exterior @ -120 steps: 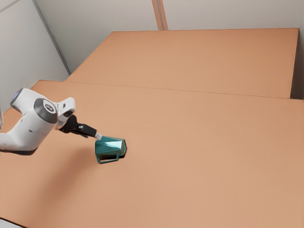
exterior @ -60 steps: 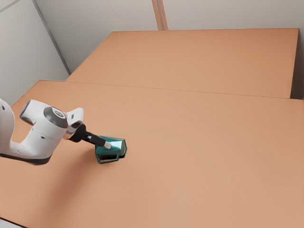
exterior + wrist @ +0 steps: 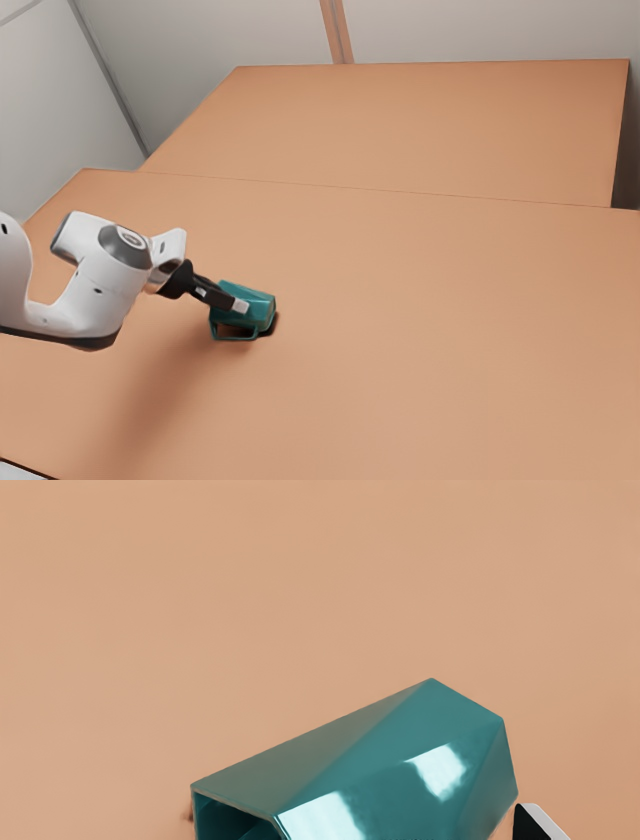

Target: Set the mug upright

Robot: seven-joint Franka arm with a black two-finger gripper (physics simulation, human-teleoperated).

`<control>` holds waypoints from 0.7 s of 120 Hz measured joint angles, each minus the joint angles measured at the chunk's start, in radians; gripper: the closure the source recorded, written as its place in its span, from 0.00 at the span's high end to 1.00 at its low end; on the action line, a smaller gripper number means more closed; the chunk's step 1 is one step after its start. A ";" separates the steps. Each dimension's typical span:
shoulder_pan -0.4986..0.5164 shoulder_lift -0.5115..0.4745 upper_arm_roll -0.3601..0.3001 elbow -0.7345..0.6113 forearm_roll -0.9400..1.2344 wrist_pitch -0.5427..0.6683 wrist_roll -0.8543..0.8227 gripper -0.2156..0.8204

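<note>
The teal faceted mug (image 3: 255, 305) lies on its side on the table in the exterior view, its handle low on the side toward that view's bottom edge. Against that view, my gripper (image 3: 240, 306) reaches down from the left, its pale fingertip in front of the mug's body. In the wrist view the mug (image 3: 400, 770) shows its dark open mouth at one end and its closed end at the other. One finger of my gripper (image 3: 535, 824) stands just beside the closed end; the other finger is hidden. The gripper is open.
The orange-brown table (image 3: 430, 330) spreads around the mug, with a second surface (image 3: 420, 130) of the same colour behind it. Pale walls (image 3: 200, 40) rise beyond.
The arm has come down and toward the exterior view's right, its fingertip passing in front of the mug. Over the last half second the mug has shifted slightly to that side and turned a little.
</note>
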 joint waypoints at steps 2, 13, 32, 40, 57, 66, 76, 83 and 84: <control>-0.001 -0.002 -0.001 0.000 -0.001 0.000 0.003 0.58; -0.005 -0.008 -0.009 0.001 -0.011 0.000 0.017 0.56; -0.018 -0.019 -0.019 0.004 -0.023 -0.003 0.036 0.47; -0.022 -0.026 -0.020 0.005 -0.026 -0.005 0.043 0.44; -0.025 -0.037 -0.022 0.006 -0.028 -0.007 0.054 0.36; -0.026 -0.042 -0.026 0.009 -0.029 -0.008 0.059 0.32; -0.030 -0.043 -0.034 0.013 -0.029 -0.009 0.063 0.29; -0.032 -0.044 -0.043 0.013 -0.039 -0.009 0.066 0.28; -0.033 -0.044 -0.044 0.013 -0.041 -0.009 0.066 0.28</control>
